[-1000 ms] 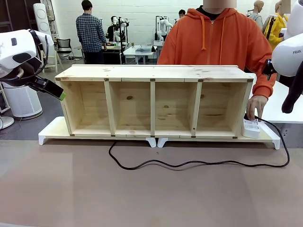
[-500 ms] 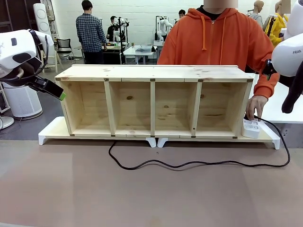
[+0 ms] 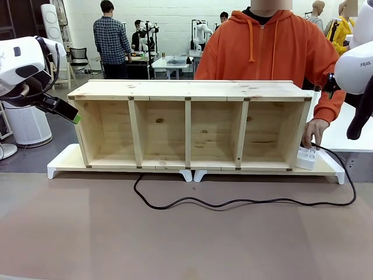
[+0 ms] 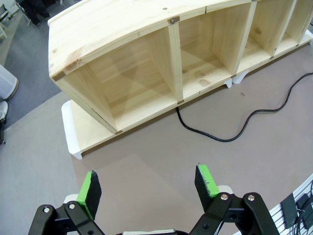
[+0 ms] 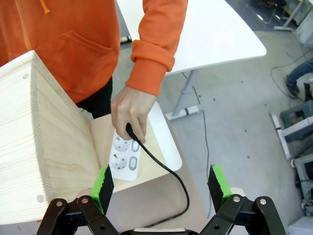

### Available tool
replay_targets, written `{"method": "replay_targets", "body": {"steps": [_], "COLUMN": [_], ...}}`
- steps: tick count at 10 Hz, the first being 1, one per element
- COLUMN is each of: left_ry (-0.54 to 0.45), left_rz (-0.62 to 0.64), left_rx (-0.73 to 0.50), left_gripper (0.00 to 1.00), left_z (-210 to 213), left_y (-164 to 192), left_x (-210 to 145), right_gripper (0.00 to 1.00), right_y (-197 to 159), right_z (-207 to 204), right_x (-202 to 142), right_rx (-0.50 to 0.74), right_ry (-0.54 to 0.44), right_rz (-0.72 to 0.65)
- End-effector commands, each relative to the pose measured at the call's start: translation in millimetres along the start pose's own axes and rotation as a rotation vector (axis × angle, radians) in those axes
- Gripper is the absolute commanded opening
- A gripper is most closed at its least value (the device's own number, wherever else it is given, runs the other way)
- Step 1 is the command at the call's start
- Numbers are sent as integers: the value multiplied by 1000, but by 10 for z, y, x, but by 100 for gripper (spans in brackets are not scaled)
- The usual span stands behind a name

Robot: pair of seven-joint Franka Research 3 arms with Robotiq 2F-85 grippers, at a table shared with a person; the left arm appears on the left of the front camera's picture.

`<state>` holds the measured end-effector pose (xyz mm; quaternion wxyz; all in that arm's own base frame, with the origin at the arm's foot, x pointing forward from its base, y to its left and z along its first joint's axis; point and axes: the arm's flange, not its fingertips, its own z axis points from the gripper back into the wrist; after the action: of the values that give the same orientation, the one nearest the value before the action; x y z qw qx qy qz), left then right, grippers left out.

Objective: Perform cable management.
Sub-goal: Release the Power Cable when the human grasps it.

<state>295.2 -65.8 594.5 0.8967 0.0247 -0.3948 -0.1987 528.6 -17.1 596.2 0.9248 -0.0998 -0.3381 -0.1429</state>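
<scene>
The cable (image 3: 233,202) lies in a wavy black line on the brown table in front of the wooden shelf (image 3: 189,90), then loops up at the right to the white power strip (image 3: 307,157). A person's hand (image 5: 128,110) holds the cable's plug (image 5: 130,130) at the power strip (image 5: 124,155). My right gripper (image 5: 160,183) hangs open above that spot, apart from hand and cable (image 5: 164,166). High off the shelf's left end, my left gripper (image 4: 146,183) is open with nothing in it, and the cable (image 4: 215,138) lies further to the right. From the front the left gripper (image 3: 74,115) sits beside the shelf's left wall.
The shelf stands on two white risers (image 3: 64,160) at the table's far side, with a person in an orange hoodie (image 3: 262,49) behind it. A white table (image 5: 215,34) stands to the right. The brown tabletop (image 3: 175,239) in front of the cable is bare.
The person's hand and the power strip have shifted slightly at the shelf's right end. Both arms have stayed still.
</scene>
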Motion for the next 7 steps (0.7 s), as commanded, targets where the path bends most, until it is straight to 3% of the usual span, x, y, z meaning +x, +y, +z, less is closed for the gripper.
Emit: {"method": "replay_targets", "body": {"steps": [1, 7], "left_ry": [-5, -5], "left_rz": [1, 1], "left_rx": [2, 2], "left_gripper": [100, 100], "left_z": [-4, -4], "left_y": [3, 3], "left_x": [5, 5], "right_gripper": [100, 100], "right_y": [19, 19], "right_z": [-3, -3], "right_x": [-9, -9], "right_rx": [-1, -1], "right_ry": [4, 4], "right_rz": [1, 1]}}
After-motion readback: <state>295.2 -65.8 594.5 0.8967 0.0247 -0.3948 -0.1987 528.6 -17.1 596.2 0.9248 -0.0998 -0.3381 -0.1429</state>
